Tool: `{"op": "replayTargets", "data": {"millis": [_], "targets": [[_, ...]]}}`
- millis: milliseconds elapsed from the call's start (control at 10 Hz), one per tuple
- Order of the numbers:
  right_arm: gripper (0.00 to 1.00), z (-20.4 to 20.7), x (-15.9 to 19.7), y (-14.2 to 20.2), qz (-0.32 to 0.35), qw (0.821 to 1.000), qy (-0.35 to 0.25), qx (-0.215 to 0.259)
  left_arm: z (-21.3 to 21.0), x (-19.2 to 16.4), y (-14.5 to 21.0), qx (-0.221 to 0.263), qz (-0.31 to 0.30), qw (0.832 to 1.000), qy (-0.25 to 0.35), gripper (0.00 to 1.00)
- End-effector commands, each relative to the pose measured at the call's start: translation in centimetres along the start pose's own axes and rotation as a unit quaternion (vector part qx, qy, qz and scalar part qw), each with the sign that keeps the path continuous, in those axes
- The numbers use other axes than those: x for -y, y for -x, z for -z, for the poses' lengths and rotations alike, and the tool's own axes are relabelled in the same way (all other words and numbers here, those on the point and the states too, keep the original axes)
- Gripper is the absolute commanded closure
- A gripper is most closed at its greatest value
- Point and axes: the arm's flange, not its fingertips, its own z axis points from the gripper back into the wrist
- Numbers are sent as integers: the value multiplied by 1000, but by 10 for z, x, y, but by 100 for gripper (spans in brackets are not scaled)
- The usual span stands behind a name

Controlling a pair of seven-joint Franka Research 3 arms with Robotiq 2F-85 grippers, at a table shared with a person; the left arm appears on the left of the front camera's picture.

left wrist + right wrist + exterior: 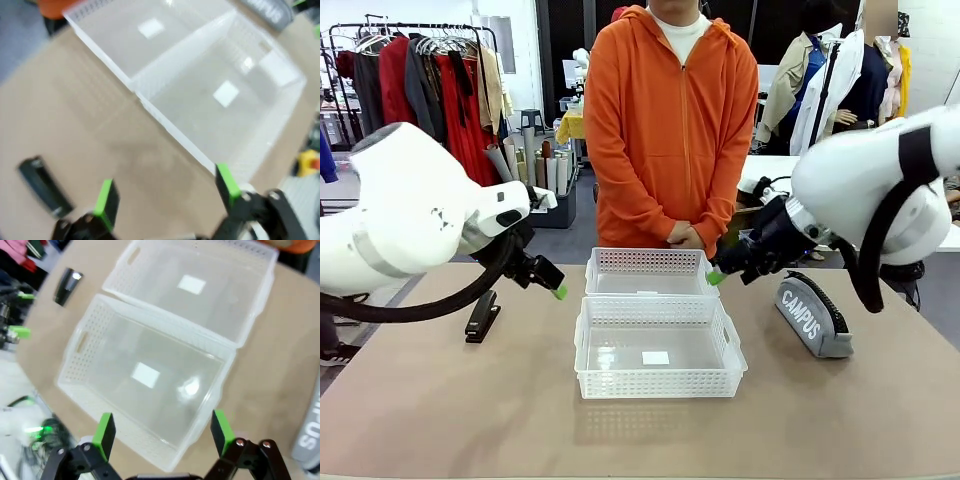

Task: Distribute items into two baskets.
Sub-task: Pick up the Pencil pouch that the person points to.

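Two translucent-white lattice baskets sit end to end at the table's middle, the near basket (660,383) (170,127) (95,330) and the far basket (645,262) (100,47) (260,300); both hold nothing. A small black stapler (482,315) (42,187) (67,286) lies left of them. The grey "CAMPUS" pouch (812,315) (307,435) lies to their right. My left gripper (556,288) (166,190) hovers open between the stapler and the baskets. My right gripper (716,276) (162,432) hovers open at the far basket's right corner, nothing in it.
A person in an orange hoodie (670,130) stands at the far edge with hands clasped (685,236), just behind the far basket. Bare brown tabletop (470,410) spreads in front of the baskets and on both sides.
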Motion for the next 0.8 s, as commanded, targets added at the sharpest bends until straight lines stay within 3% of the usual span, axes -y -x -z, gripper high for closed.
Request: {"op": "replayTargets", "data": {"millis": [0,200,400,700], "targets": [[0,1,16,-14,39,997,-69,10,-3,-4,-26,-60,-19,998,20,0],[0,-3,26,-22,85,986,-142,30,-3,-8,-44,-8,-92,990,102,0],[0,-7,38,-29,126,968,-212,42,-13,-15,-55,53,-184,959,208,0],[0,-15,53,-37,158,945,-283,37,-15,-23,-54,75,-247,917,303,0]]}}
